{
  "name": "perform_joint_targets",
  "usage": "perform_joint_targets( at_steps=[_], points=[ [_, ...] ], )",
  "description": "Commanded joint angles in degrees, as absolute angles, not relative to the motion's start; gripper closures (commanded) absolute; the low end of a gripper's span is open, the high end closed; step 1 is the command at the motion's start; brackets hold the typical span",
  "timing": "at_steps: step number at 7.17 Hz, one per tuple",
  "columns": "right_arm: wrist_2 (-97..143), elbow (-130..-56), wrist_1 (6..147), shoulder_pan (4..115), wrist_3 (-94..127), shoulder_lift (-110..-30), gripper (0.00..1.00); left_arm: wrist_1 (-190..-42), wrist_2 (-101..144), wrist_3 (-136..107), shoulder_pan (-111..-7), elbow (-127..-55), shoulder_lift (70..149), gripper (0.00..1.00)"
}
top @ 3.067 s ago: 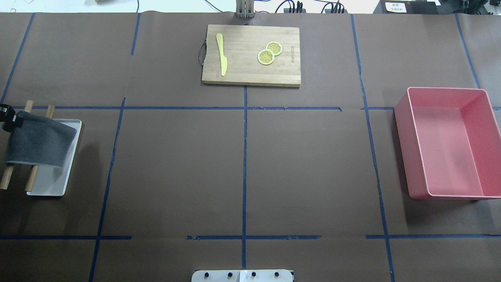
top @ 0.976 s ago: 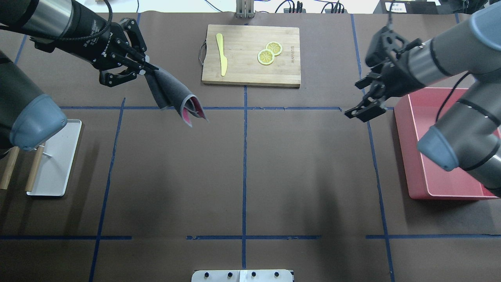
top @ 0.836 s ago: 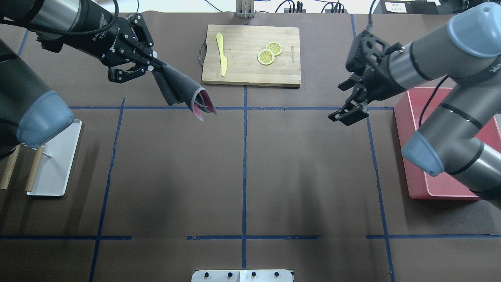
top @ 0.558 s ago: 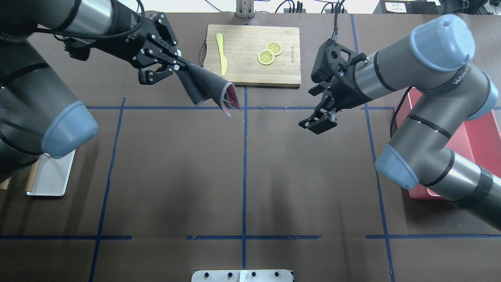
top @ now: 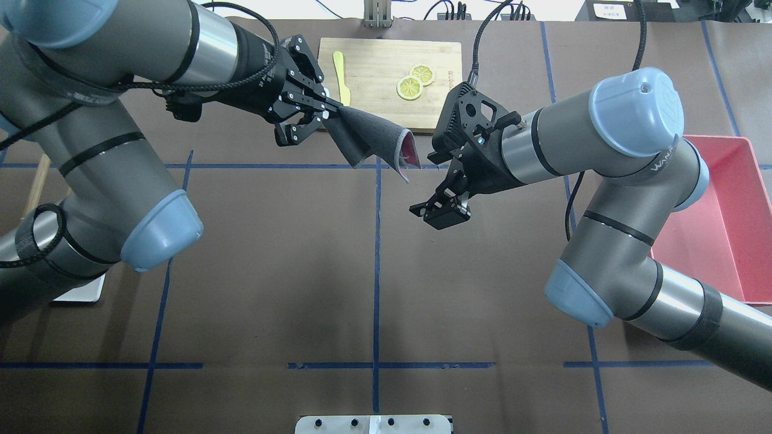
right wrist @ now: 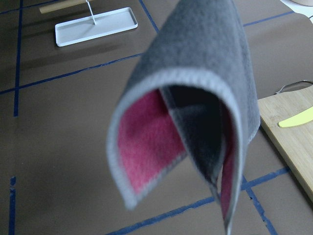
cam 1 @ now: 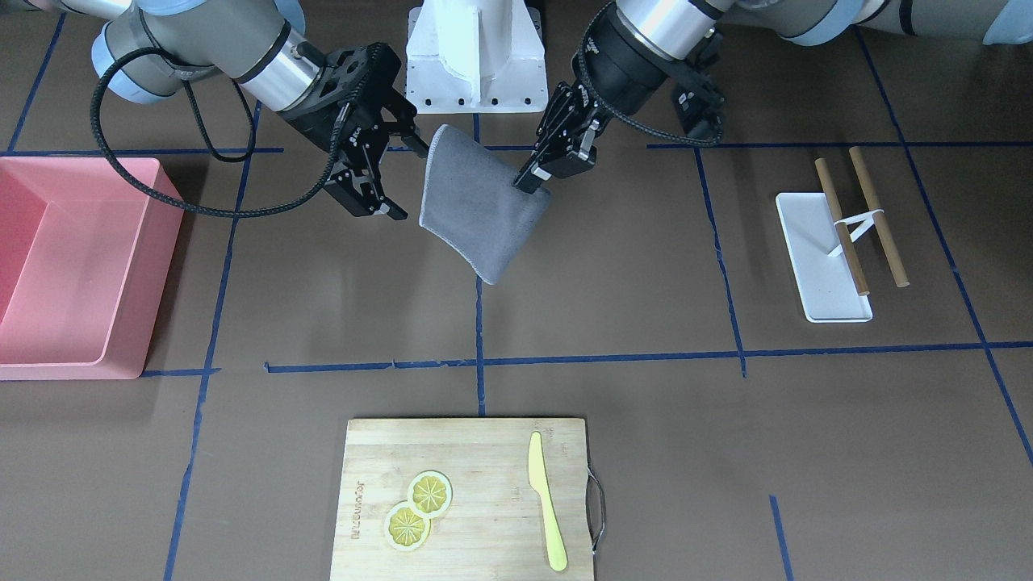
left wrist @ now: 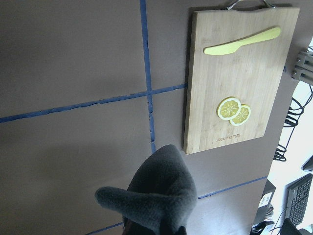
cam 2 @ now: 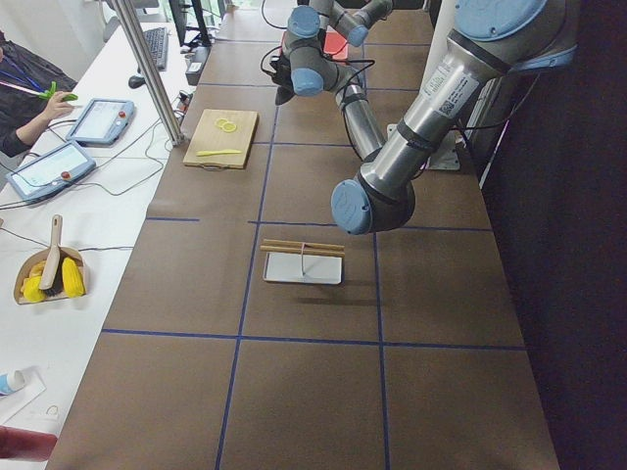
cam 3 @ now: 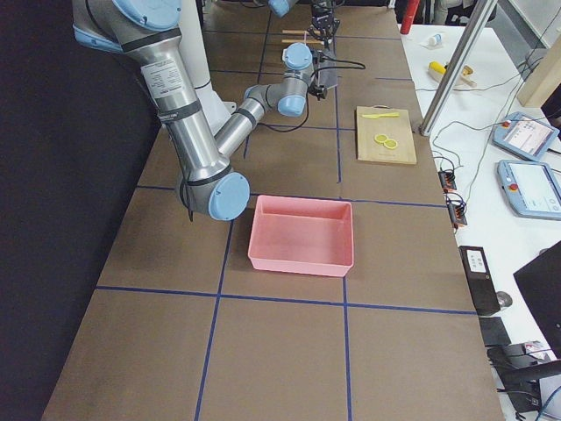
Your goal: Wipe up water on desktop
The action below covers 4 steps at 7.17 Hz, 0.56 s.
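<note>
My left gripper (top: 330, 112) is shut on the top corner of a folded grey cloth (top: 374, 140) with a pink inner side, which hangs in the air above the brown desktop (top: 271, 271) near its middle tape line. In the front view this gripper (cam 1: 533, 181) pinches the cloth (cam 1: 480, 214) at its upper right. My right gripper (top: 436, 213) is open and empty, just right of the cloth's free edge; the front view shows it (cam 1: 395, 177) beside the cloth. The cloth fills the right wrist view (right wrist: 195, 112) and shows low in the left wrist view (left wrist: 156, 196). I see no water on the desktop.
A bamboo cutting board (top: 386, 114) with a yellow knife (top: 339, 66) and lemon slices (top: 415, 81) lies at the far middle. A pink bin (top: 724, 217) stands at the right. A white tray with a wooden rod rack (cam 1: 839, 234) stands at the left.
My left gripper has carried the cloth from the rack rightward to the table's middle. My right gripper has moved left and up toward the cloth's hanging edge.
</note>
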<state>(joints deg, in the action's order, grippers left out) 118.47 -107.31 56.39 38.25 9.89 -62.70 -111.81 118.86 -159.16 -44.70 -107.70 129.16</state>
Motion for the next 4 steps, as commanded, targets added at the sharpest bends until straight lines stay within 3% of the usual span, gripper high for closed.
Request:
perform_joint_targets(
  at_steps=[1,3,4],
  points=[
    [117.16,-107.31,56.07,37.62,10.2,-62.49,0.01,-112.41,118.13,-159.61,-42.37,-107.67,129.98,0.98],
    [117.16,-107.31,56.07,37.53,10.28,-62.49,0.02,-112.59,118.12,-159.61,-41.57,-108.1,129.99,0.98],
    [117.16,-107.31,56.07,37.53,10.28,-62.49,0.08,-113.11,118.12,-159.61,-41.22,-108.02,129.99,0.98]
  ],
)
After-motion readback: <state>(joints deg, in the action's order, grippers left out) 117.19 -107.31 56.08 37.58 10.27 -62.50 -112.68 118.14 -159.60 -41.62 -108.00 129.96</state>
